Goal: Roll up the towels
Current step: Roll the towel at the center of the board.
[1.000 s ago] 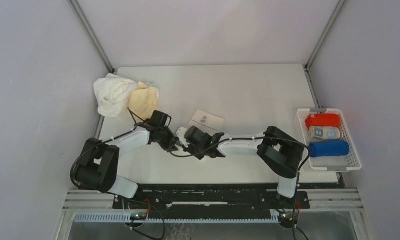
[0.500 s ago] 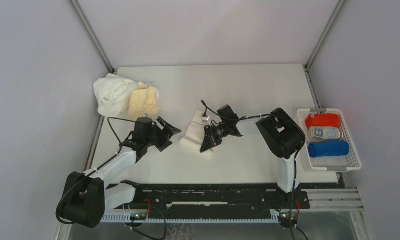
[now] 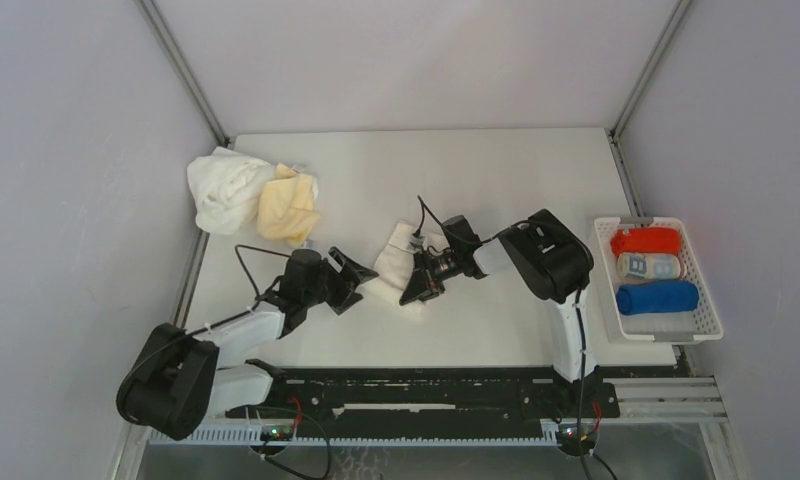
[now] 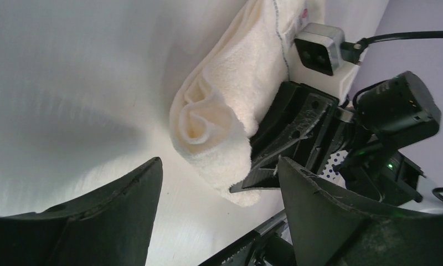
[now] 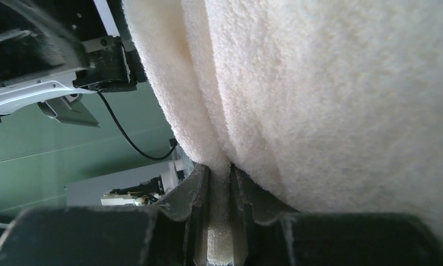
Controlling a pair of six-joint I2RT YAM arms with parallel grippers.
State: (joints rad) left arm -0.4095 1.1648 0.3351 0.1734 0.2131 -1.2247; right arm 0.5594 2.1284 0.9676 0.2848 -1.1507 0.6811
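A white bench stands between pale lilac walls. A white slatted plastic basket sits at its right edge, toward the front. A black rail runs along the near side.

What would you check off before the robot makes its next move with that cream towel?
1. Right gripper holds the cream towel: ok, shut on a fold.
2. Left gripper ready: ok, jaws open, facing the roll's end.
3. Roll tight: not ok, spiral looks loose.
4. Room in the basket: ok, near end bare.
5. White towel and yellow towel out of the way: ok, piled at the far left corner.
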